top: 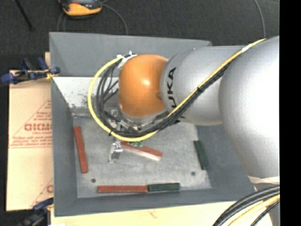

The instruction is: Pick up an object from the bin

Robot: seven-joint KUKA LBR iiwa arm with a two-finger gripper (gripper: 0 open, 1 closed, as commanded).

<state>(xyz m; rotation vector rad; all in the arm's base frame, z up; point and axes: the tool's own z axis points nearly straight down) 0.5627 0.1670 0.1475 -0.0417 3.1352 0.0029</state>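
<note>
My gripper (115, 151) reaches down under the wrist to the middle of the bin floor, its metal tip just above the floor. Right beside it, to the right, lies a reddish stick (146, 151) at a slant, with a small green piece at its near end; the tip is at or touching that end. A longer red-brown stick (81, 149) lies lengthwise along the left side, apart from the gripper.
Along the front wall lie a red-brown stick (122, 189) and a dark green stick (163, 187) end to end. Another dark green stick (201, 154) lies by the right wall. The arm and its cables cover the bin's back half.
</note>
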